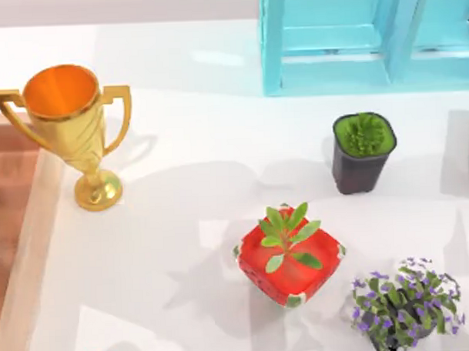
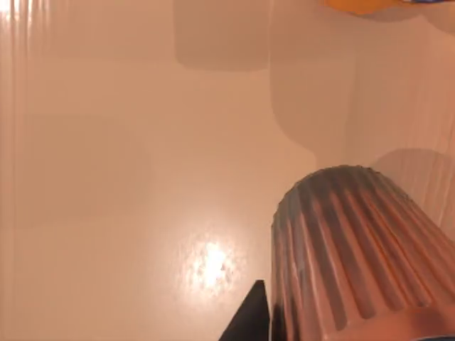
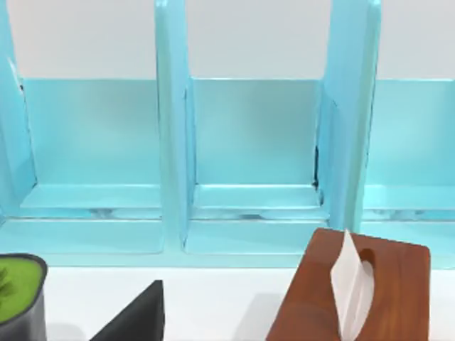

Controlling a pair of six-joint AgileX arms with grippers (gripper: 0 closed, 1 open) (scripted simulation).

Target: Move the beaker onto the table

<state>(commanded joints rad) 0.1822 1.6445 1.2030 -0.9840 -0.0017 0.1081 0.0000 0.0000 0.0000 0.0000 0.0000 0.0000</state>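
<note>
Seen from the left wrist camera, the small ribbed dusty-pink beaker (image 2: 355, 256) sits close under the left arm, over the glossy tan-brown surface left of the white table; a dark fingertip (image 2: 249, 320) shows just beside it, and I cannot tell whether it is gripped. From above, a red square planter (image 1: 290, 258) stands mid-table, a gold trophy cup (image 1: 71, 127) at the left, a turquoise shelf rack (image 1: 353, 40) farthest back.
</note>
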